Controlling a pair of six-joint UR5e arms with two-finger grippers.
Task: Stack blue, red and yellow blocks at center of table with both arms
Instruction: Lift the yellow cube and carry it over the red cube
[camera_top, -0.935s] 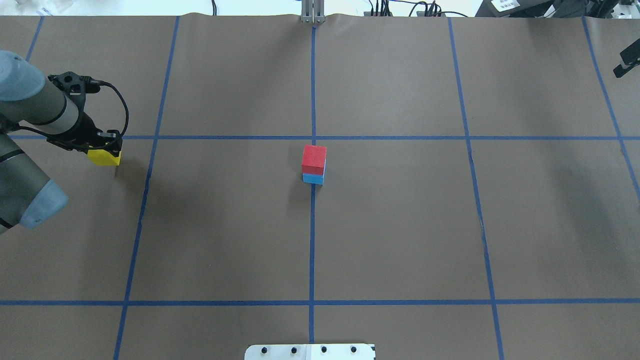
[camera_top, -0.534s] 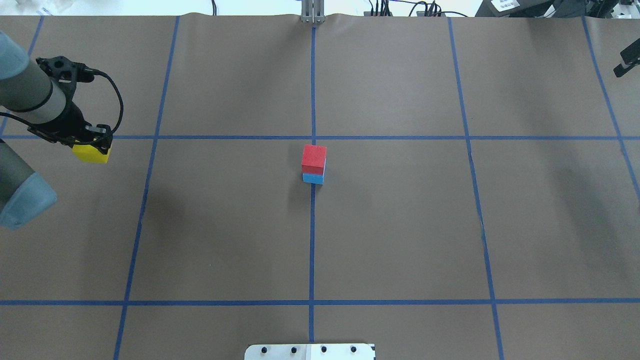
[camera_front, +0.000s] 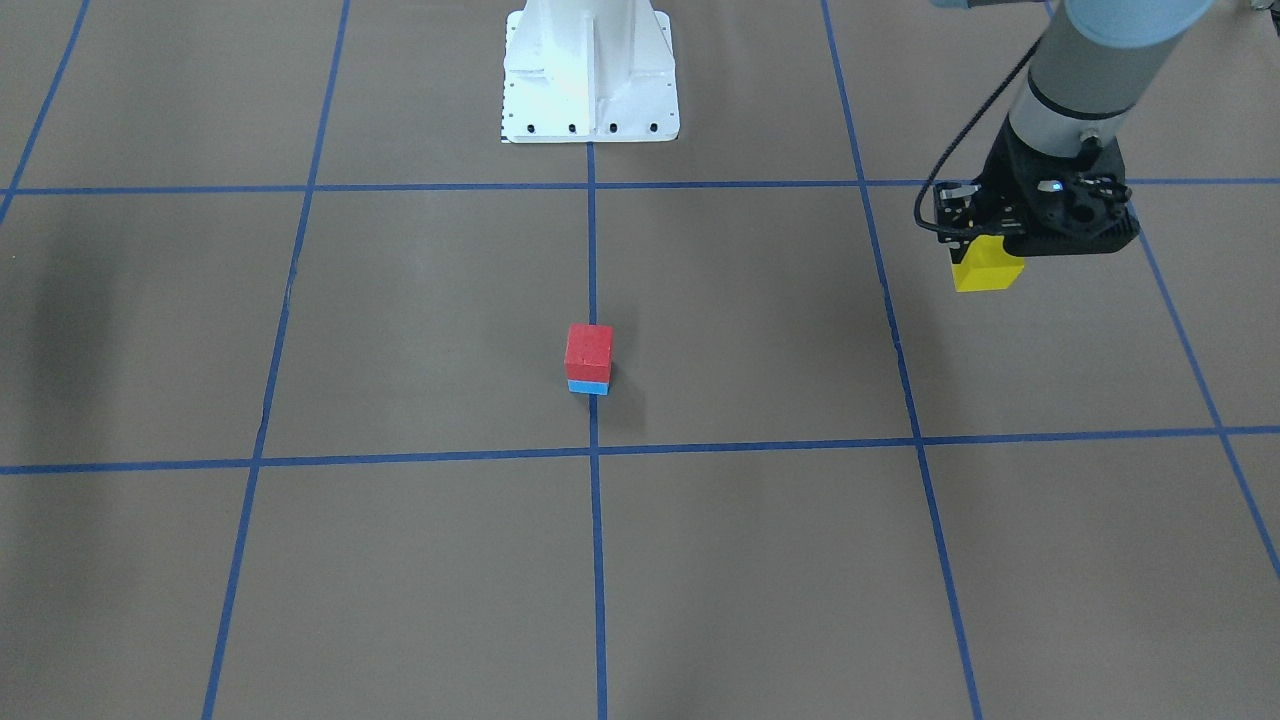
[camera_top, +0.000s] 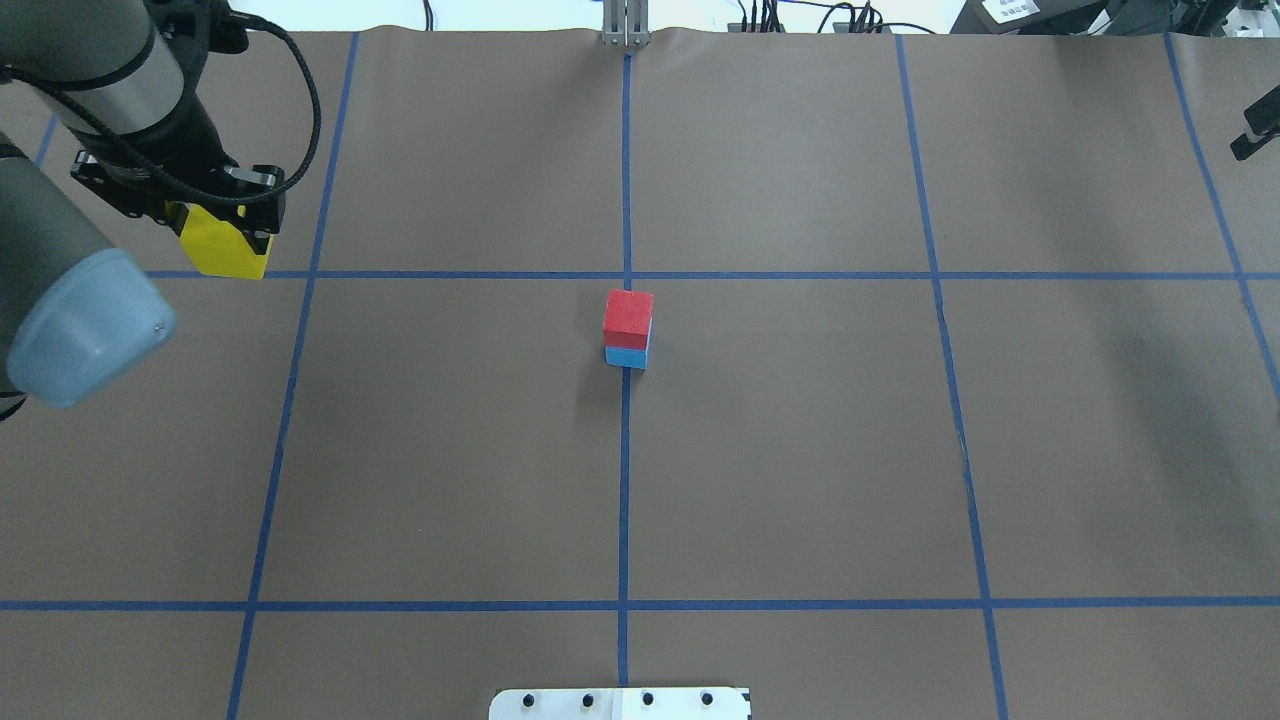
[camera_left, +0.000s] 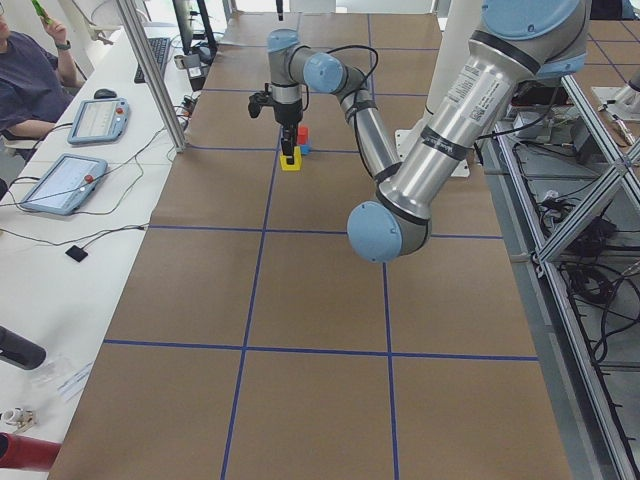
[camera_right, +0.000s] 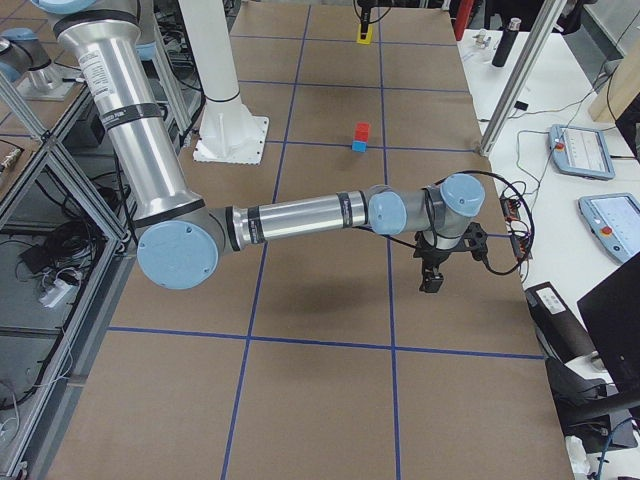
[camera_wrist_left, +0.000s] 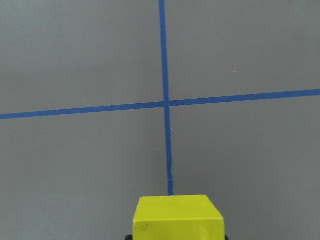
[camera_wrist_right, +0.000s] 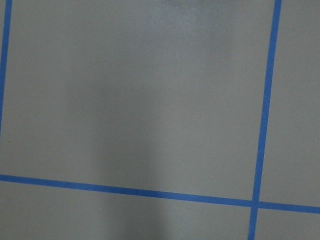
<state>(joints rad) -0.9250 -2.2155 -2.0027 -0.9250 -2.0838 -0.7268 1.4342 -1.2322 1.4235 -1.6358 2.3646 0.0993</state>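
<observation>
A red block (camera_top: 628, 315) sits on a blue block (camera_top: 626, 357) at the table's centre; the stack also shows in the front view, red (camera_front: 589, 352) over blue (camera_front: 588, 387). My left gripper (camera_top: 225, 240) is shut on a yellow block (camera_top: 222, 255) and holds it above the table, far to the left of the stack. The yellow block fills the bottom of the left wrist view (camera_wrist_left: 177, 217) and shows in the front view (camera_front: 987, 268). My right gripper (camera_right: 432, 280) shows only in the exterior right view, low over the table's right end; it is open.
Blue tape lines (camera_top: 626, 275) divide the brown table into a grid. The robot's white base plate (camera_front: 590, 70) stands at the near edge. A side bench with tablets (camera_left: 65, 180) and an operator (camera_left: 25, 85) lies beyond the far edge.
My left gripper has lifted the yellow block higher and carried it toward the table's centre. The red-on-blue stack has not moved.
</observation>
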